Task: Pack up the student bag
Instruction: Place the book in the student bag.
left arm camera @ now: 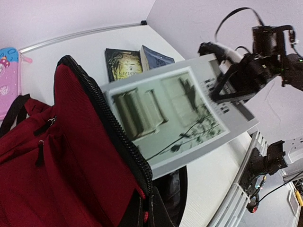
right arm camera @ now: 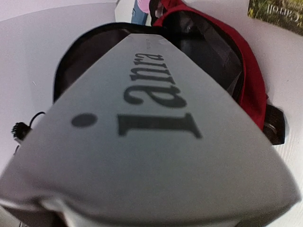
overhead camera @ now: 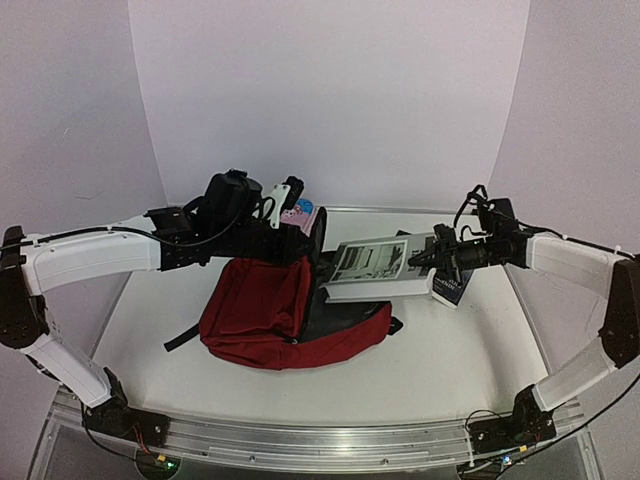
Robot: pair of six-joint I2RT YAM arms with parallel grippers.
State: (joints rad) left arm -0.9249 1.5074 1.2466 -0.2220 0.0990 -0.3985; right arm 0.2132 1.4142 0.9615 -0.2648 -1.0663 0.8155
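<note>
The dark red student bag (overhead camera: 262, 318) lies in the middle of the table with its main zip open toward the right. My left gripper (overhead camera: 310, 248) is shut on the bag's upper zip edge (left arm camera: 118, 137) and holds the flap up. Its own fingers show at the bottom of the left wrist view. My right gripper (overhead camera: 420, 258) is shut on the right end of a grey book (overhead camera: 372, 268) and holds it level, with its left end at the bag's mouth. The right wrist view shows the book's lettered spine (right arm camera: 156, 142) pointing into the bag's dark opening (right arm camera: 203, 47).
A pink pencil case (overhead camera: 297, 212) lies behind the bag. Two more books, one dark (left arm camera: 122, 62) and one blue (left arm camera: 154, 56), lie on the table under the grey book. One also shows below my right gripper (overhead camera: 453, 288). A black strap (overhead camera: 180, 340) trails left of the bag.
</note>
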